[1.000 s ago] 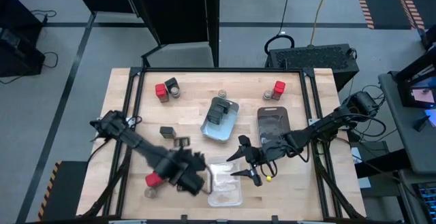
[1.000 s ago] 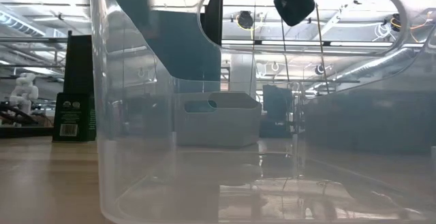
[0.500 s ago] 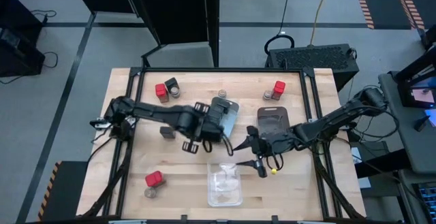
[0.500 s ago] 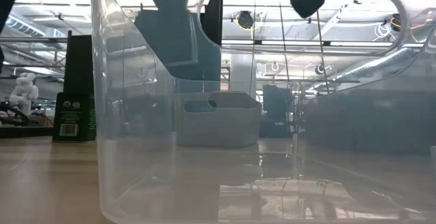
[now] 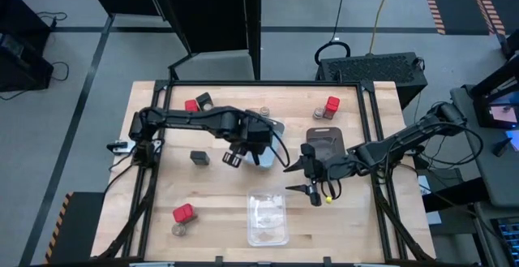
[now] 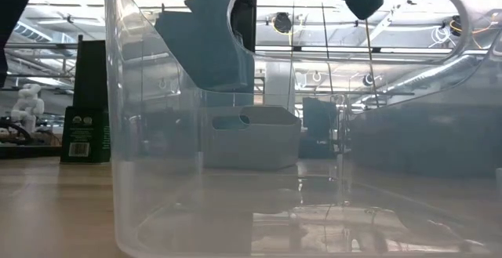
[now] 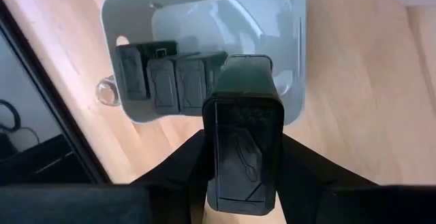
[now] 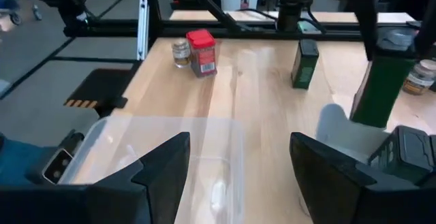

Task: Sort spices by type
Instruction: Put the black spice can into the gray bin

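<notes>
My left gripper (image 5: 243, 152) is shut on a dark block (image 7: 242, 135) at the near-left rim of a pale tray (image 5: 272, 129). That tray holds three dark blocks (image 7: 167, 81). The held block also shows in the right wrist view (image 8: 381, 91). My right gripper (image 5: 306, 179) is open and empty between the clear tray (image 5: 268, 218) and the dark smoky tray (image 5: 326, 147). Another dark block (image 5: 199, 158) stands on the table to the left. Red blocks (image 5: 191, 107) (image 5: 332, 105) (image 5: 182, 213) and round jars (image 5: 263, 113) (image 5: 320, 113) (image 5: 178, 229) stand on the table. My left gripper pinches the dark block between its two fingers, one on each side of its upper part (image 7: 242, 190). The fingers come from above, pointing down. The block hangs upright below them (image 8: 371, 115), lifted off the table at the pale tray's rim.
The clear tray's wall (image 6: 157, 132) fills the low view, with the pale tray (image 6: 251, 136) behind it. A small yellow thing (image 5: 328, 200) lies by my right gripper. A dark-topped container (image 5: 204, 101) stands beside the far-left red block. The black frame rails run along the table's edges.
My left gripper has swung from the near side beside the clear tray toward the far right, up to the pale tray. The dark block on the middle left is still on the table. My right gripper has drifted a little toward the far right, still open.
</notes>
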You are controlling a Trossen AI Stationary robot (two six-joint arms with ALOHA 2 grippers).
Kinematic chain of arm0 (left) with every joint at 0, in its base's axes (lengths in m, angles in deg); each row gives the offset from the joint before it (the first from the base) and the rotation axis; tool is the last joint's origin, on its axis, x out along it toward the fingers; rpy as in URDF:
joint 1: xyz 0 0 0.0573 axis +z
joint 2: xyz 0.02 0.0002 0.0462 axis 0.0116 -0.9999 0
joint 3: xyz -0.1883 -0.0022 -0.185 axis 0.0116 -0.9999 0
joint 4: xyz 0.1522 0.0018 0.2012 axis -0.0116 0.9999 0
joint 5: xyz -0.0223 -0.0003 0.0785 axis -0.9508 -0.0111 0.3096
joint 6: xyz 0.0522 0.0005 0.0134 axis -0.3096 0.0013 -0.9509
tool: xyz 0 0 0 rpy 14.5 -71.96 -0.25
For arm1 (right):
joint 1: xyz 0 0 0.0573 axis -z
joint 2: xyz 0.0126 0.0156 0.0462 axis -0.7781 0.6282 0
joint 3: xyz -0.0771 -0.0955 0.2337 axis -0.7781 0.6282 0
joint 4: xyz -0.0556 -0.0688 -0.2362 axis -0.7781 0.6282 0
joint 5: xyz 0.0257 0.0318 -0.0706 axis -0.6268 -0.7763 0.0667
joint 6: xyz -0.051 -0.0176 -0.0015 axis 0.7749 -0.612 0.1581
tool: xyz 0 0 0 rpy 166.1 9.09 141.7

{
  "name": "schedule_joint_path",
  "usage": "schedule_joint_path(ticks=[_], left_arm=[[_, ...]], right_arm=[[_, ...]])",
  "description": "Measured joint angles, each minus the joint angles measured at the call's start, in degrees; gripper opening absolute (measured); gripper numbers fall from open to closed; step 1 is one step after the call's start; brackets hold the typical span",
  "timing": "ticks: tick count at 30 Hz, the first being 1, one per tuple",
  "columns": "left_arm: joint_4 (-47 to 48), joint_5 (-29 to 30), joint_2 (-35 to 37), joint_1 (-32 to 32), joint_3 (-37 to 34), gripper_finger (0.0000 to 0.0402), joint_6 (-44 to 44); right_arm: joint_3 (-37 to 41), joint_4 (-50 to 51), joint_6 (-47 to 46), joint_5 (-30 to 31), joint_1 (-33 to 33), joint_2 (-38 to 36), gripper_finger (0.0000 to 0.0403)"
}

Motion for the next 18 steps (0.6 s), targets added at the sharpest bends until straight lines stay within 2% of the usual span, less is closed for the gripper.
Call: schedule_joint_path(ticks=[4,10,13,18], left_arm=[[-1.4,-4.4,0.0,2.5,0.0,0.0138,-0.3],[-3.8,-6.5,0.0,4.8,-0.1,0.0138,-0.3],[-5.9,-9.8,0.1,5.3,-2.2,0.0138,-0.9],[-7.7,-10.0,0.0,5.4,-5.6,0.0138,-1.4]], right_arm=[[0.0,1.1,0.2,2.4,0.0,0.0,0.0238],[0.0,2.1,1.7,2.6,0.0,0.0,0.0238],[0.0,2.2,2.2,2.6,0.0,0.0,0.0238],[0.0,2.8,3.0,2.7,0.1,0.0,0.0238]])
